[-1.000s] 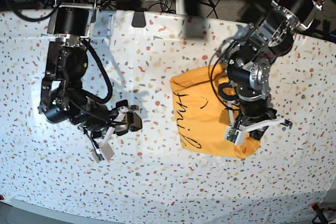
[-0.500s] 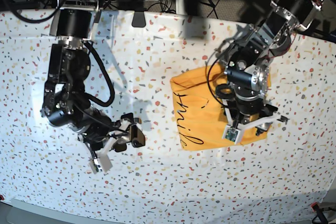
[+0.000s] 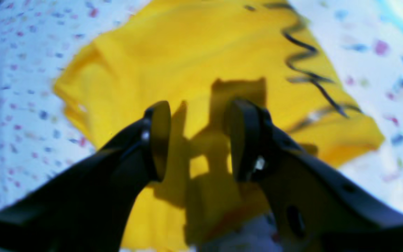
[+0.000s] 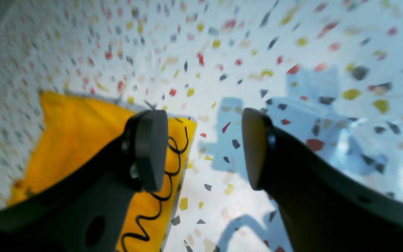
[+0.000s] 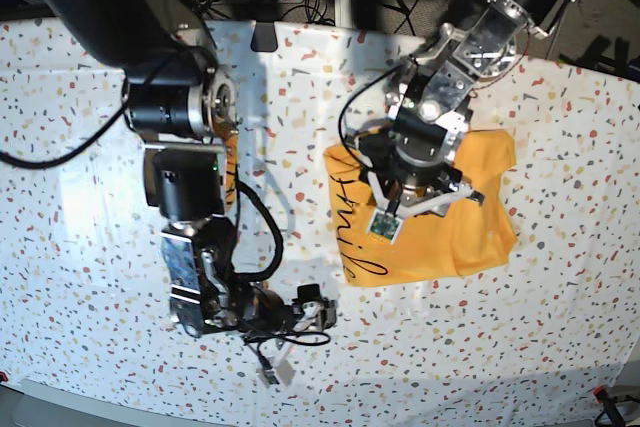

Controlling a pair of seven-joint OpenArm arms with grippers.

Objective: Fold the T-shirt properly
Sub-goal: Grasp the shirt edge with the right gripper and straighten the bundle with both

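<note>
Left wrist view: my left gripper [image 3: 196,140] hangs released over the folded mustard-yellow cotton T-shirt [image 3: 187,59], grasping nothing. Right gripper [image 4: 201,150], also released, waits over speckled tabletop [image 4: 292,52]; best to press remaining wrinkles flat gently.

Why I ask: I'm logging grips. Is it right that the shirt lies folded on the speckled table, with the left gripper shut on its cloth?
Not quite. The shirt does lie folded on the table, but the left gripper is open above it, holding nothing. The left wrist view shows its fingers apart, with yellow cloth visible between them.
</note>
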